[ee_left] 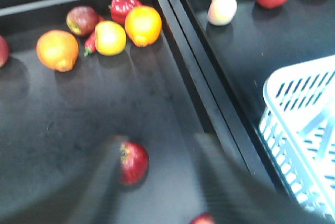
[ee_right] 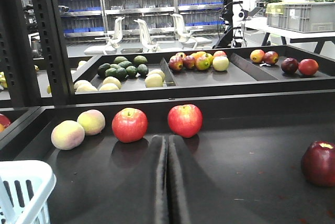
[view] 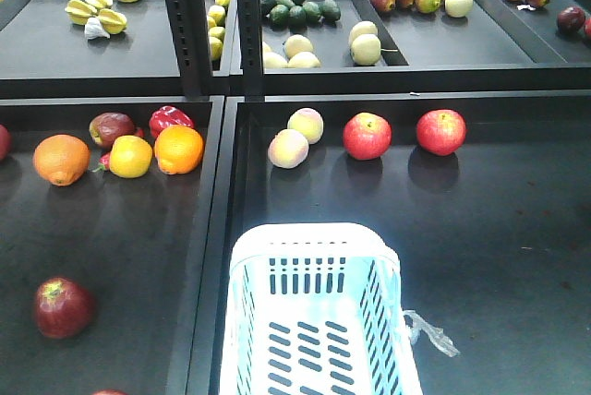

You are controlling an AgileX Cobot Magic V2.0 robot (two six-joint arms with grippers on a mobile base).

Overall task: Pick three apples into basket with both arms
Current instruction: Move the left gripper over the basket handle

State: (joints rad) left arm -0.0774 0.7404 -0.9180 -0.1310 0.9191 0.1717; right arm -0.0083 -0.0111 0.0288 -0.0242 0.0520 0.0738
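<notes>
Apple point(ee_left: 134, 162) on black tray point(ee_left: 63, 119), in view between fingers point(ee_left: 212, 174) of released left pincer point(ee_left: 156, 148); right pincer point(ee_right: 167, 145) clenched, empty.

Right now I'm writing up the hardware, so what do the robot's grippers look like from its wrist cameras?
The right gripper has two long, smooth matte-black fingers with rounded tips. The left gripper shows as two broad dark fingers, too blurred for detail. No cables, markings or arm links are in view.

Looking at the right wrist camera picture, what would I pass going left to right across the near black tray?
Basket → pale peach-like fruit → second pale fruit → first red apple → second red apple → dark red apple.
</notes>
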